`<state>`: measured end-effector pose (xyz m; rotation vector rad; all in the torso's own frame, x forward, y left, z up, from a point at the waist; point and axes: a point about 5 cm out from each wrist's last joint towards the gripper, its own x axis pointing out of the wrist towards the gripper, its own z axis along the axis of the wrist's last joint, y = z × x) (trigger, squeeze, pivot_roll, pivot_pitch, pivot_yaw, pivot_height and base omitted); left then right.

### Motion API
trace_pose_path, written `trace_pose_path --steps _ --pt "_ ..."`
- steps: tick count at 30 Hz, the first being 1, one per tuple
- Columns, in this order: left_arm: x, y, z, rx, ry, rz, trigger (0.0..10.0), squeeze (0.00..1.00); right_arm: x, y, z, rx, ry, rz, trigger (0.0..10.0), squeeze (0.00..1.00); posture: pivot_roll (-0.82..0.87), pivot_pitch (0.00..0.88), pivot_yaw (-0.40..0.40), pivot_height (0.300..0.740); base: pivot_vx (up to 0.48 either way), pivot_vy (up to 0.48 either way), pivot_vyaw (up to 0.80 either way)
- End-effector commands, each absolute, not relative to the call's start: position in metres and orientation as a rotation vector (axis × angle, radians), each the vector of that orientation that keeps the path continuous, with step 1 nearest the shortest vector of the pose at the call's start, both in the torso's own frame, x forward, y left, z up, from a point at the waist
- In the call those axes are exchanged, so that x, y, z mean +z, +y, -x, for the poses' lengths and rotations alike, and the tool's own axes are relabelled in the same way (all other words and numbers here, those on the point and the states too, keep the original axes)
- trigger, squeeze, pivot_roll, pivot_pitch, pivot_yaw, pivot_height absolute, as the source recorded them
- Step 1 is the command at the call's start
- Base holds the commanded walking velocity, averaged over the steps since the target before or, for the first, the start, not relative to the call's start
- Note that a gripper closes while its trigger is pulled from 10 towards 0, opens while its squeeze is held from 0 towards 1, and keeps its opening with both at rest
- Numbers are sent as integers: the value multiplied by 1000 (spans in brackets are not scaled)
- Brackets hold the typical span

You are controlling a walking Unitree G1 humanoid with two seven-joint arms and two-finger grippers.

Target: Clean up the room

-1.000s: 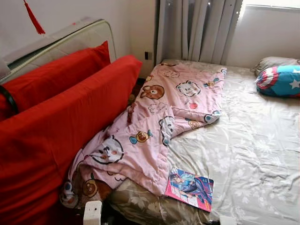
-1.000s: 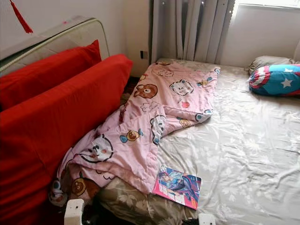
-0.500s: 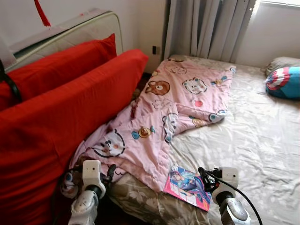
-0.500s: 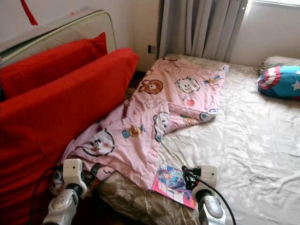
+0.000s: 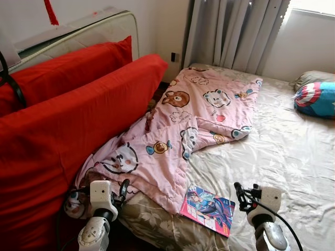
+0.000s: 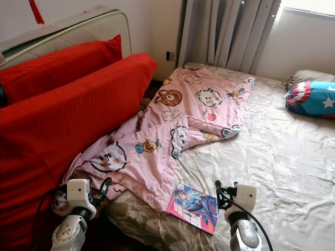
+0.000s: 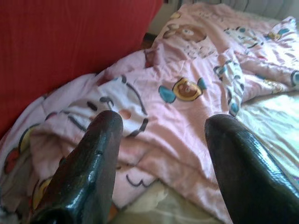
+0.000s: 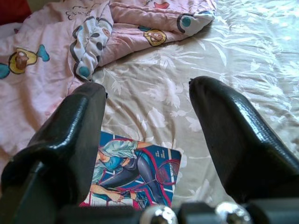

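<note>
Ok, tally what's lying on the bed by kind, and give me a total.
Blanket: 1, pink with cartoon animals
Book: 1, a colourful one near the bed's edge
Pillows: 2, a blue star-pattern one and a beige one behind it
Total: 4

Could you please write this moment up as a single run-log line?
left gripper: open, over pink blanket | right gripper: open, above book | book: flat on bed

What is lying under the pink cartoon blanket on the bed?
The pink cartoon blanket lies on a floral bedsheet, which shows beside it and below its near edge. Anything else beneath the blanket is covered and cannot be seen.
</note>
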<state>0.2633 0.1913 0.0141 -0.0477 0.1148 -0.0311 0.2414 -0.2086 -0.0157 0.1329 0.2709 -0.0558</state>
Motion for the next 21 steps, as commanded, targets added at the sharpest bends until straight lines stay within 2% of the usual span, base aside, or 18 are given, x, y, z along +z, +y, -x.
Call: trace_pose_path --steps 1,9,14,21 --pt "16 192 -265 -28 113 52 10000 0 -9 -211 -245 -64 233 -114 10000 0 10 0 -48 740 0 0 0" --pt "17 189 -264 -44 118 51 10000 0 -8 -209 -248 -68 233 -110 10000 0 12 0 -49 740 0 0 0" --pt "18 192 -265 -24 124 58 10000 0 -8 -206 -250 -63 248 -101 10000 0 18 0 -54 710 0 0 0" --pt "18 193 -265 -19 131 58 10000 0 -8 -206 -248 -78 234 -115 10000 0 14 0 -50 710 0 0 0"
